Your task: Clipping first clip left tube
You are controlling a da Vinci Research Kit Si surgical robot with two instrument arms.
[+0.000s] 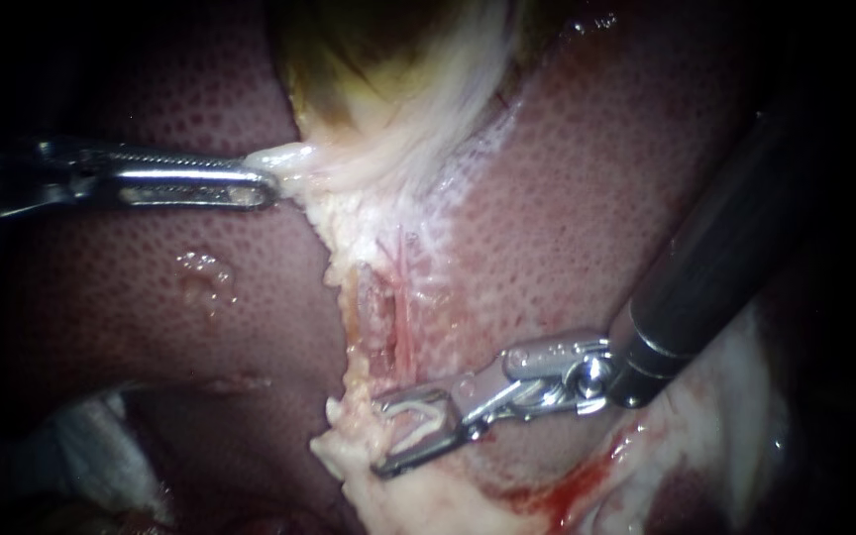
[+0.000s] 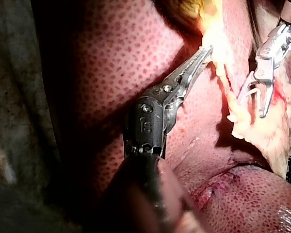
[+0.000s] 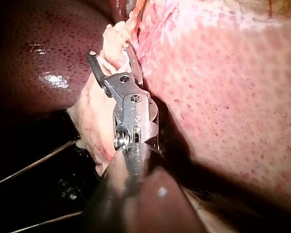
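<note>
- Left instrument (image 1: 267, 188): enters from the left edge of the endoscope view and lies almost level, wrist bent out of line with the shaft.
- Left hand (image 2: 203, 52): long, slim, toothed jaws pressed together at the tips, pinching a strand of pale tissue (image 1: 284, 157).
- Right instrument (image 1: 380, 436): slants down from the upper right on a dark shaft, wrist bent so that the tip points leftward and slightly down.
- Right hand (image 3: 111, 51): jaws spread wide, with a white clip (image 1: 418, 416) seated between them and touching both.
</note>
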